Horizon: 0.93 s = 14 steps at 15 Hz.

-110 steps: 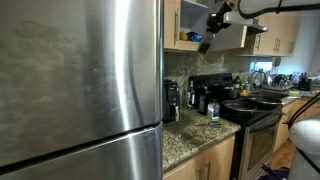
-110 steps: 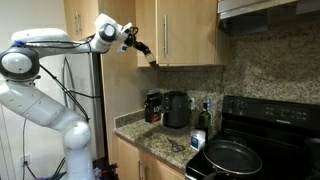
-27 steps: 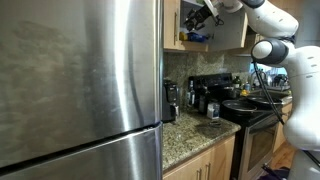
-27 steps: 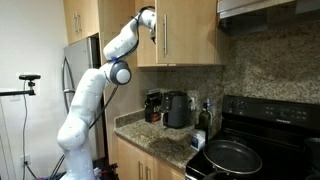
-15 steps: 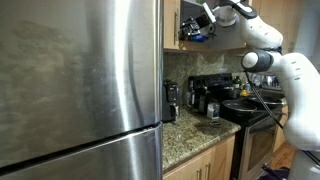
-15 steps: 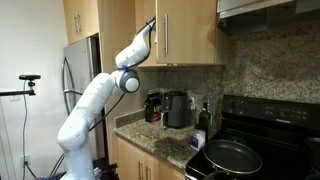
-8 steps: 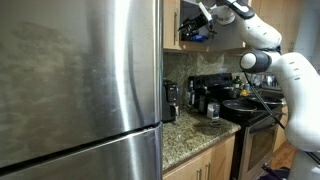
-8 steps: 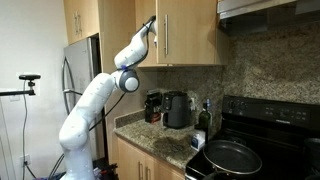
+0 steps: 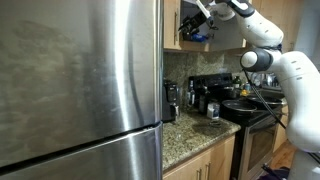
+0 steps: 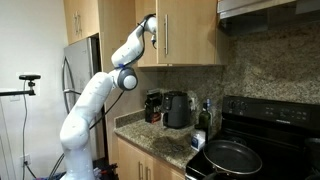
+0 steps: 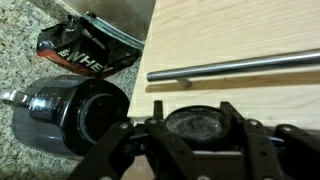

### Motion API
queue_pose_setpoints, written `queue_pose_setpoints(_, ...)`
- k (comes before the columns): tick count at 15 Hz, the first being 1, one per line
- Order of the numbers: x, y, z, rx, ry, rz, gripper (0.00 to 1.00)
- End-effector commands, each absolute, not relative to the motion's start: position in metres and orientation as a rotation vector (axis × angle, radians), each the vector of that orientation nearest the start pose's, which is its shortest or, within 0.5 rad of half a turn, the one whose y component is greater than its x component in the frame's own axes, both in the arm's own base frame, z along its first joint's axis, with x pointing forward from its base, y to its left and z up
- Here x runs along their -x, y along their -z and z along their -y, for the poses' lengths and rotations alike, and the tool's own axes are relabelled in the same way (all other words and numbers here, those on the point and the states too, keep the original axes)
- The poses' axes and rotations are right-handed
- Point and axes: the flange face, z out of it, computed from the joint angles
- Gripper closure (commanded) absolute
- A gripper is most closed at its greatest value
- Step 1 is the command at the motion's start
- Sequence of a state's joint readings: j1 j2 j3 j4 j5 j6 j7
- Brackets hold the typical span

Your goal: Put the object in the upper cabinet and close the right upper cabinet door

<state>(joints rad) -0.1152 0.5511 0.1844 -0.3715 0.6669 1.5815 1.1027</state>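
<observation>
The upper cabinet (image 9: 173, 22) hangs over the counter, and its pale inside shows in an exterior view, so at least 1 door is off its frame; that gap is what lets the arm reach the shelf. I judge the panel facing the camera to be the right upper cabinet door (image 10: 190, 30), swung out and not yet shut.

The gripper (image 9: 202, 14) is raised to shelf height at the cabinet mouth. In the wrist view the gripper (image 11: 198, 137) stands about half open, with a round grey-topped object (image 11: 200, 120) between its 2 fingers. That would suit carrying it, but whether the pads actually press on it cannot be told. A blue-tinted thing (image 9: 196, 36) sits low in the opening; what it is stays unclear.

Looking down, the wrist camera shows a wood panel with a bar handle (image 11: 235, 67); which door this is I cannot tell. Below are a black cylindrical appliance (image 11: 65, 120) and a black bag (image 11: 85, 50) on granite counter (image 11: 18, 25).

The bag carries white block letters, tilted but readable as "WHEY". No other writing is legible.
</observation>
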Motion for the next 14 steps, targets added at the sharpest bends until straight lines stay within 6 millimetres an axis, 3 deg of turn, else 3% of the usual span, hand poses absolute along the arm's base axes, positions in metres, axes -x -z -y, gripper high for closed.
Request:
queue_pose_setpoints(1,-0.619,-0.862,-0.018,1.869,0.333,-0.998,0.67)
queue_pose_setpoints(4,-0.62,-0.872,0.008,1.784,0.41,-0.996,0.67)
queue_pose_setpoints(5,-0.622,-0.866,-0.006,1.823,0.371,-0.995,0.67)
queue_pose_setpoints(6,-0.623,-0.865,-0.002,1.817,0.375,-1.001,0.42)
queue_pose_setpoints(8,-0.623,-0.864,-0.002,1.818,0.371,-1.0,0.42)
queue_pose_setpoints(9,-0.623,-0.864,-0.005,1.82,0.368,-0.997,0.67)
queue_pose_setpoints(14,-0.653,-0.825,-0.042,1.898,0.356,-1.04,0.67)
